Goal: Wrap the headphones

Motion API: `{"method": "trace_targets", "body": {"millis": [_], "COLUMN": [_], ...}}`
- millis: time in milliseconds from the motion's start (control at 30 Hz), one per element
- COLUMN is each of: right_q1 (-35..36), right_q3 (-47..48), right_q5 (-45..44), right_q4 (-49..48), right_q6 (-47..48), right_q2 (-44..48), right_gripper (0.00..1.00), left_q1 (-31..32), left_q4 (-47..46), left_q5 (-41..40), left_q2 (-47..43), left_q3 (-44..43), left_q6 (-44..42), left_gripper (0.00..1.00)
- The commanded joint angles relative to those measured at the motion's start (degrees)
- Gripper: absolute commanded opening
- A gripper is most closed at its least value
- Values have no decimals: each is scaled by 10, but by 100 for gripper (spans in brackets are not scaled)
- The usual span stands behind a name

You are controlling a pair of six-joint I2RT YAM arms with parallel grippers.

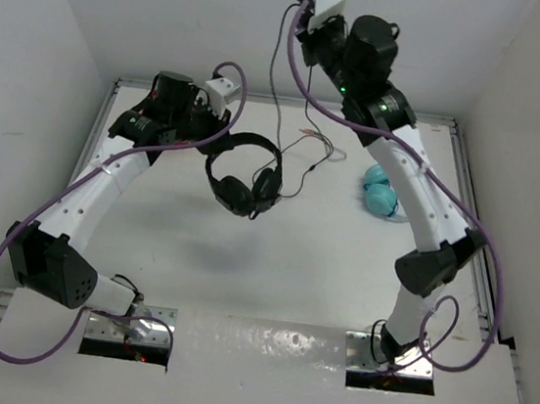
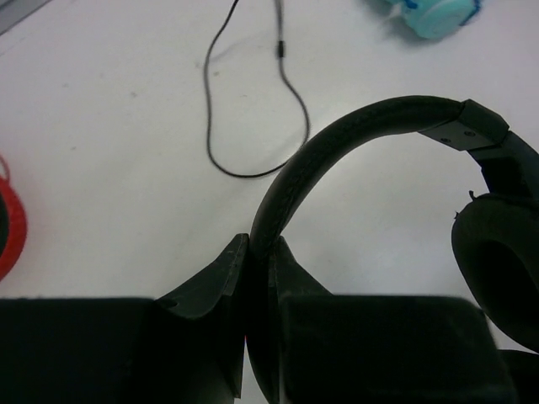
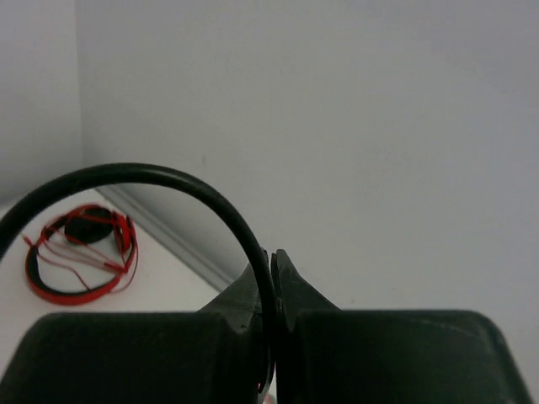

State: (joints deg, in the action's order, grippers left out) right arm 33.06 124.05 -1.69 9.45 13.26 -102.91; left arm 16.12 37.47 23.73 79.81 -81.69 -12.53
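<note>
Left gripper [image 2: 258,261] pinches the headband [image 2: 337,139] of the headphones [image 2: 493,252]; right gripper [image 3: 271,268] pinches the cable [image 3: 152,172]. I should loop it lightly taut, without yanking.

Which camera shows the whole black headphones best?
The top external view: it shows the headphones whole, headband, both ear cups and cable. The left wrist view shows the headband in the left gripper, one ear cup and some cable; the right wrist view, only cable pinched in the right gripper.
</note>
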Motion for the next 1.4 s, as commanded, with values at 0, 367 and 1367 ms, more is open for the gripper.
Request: {"method": "trace_targets", "body": {"millis": [0,367,1367], "right_q1": [-13,-69,22], "right_q3": [48,7,-544], "right_q5": [-33,-108,104], "right_q4": [26,59,-372], "right_q6": [-24,-128,-460], "right_q2": [-46,-92,-73], "right_gripper": [0,0,20], "left_q1": [12,21,-119], "left_q4": [-8,-6,-38], "left_q5": [111,184,-68], "left_q2": [-33,-35,156], "left_q3": [-12,-43,-528], "left_q6": [-9,41,382], "left_gripper": [0,0,0]}}
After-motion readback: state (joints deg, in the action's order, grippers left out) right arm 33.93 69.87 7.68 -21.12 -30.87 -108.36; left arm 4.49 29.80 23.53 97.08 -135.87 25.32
